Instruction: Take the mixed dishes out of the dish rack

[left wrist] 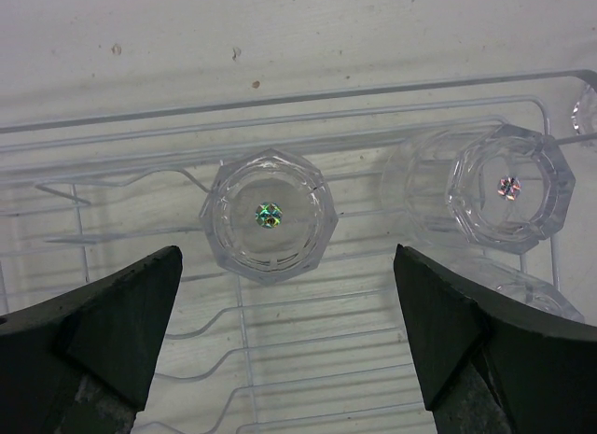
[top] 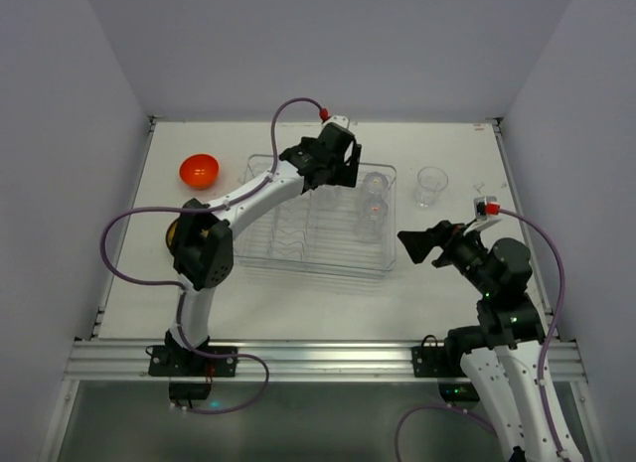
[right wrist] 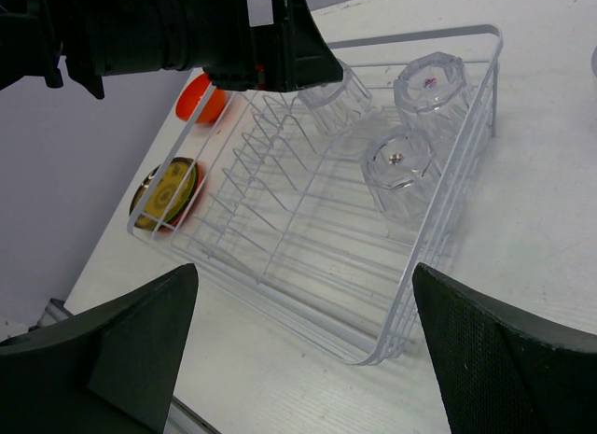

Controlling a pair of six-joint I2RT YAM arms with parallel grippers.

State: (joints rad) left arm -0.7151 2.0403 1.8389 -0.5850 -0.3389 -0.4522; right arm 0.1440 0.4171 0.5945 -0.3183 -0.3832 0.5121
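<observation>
Left pincer (left wrist: 287, 266) wide open over inverted clear cup (left wrist: 269, 215) inside dish rack (left wrist: 280, 101), far side; I'd centre, drop straight, squeeze gently.

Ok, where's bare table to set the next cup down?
Roomiest is the bare table strip between the dish rack and the near edge. The far right corner, beyond the lone clear cup, is also free. Left of the rack is crowded: orange bowl, yellow-brown plate and the left arm.
</observation>
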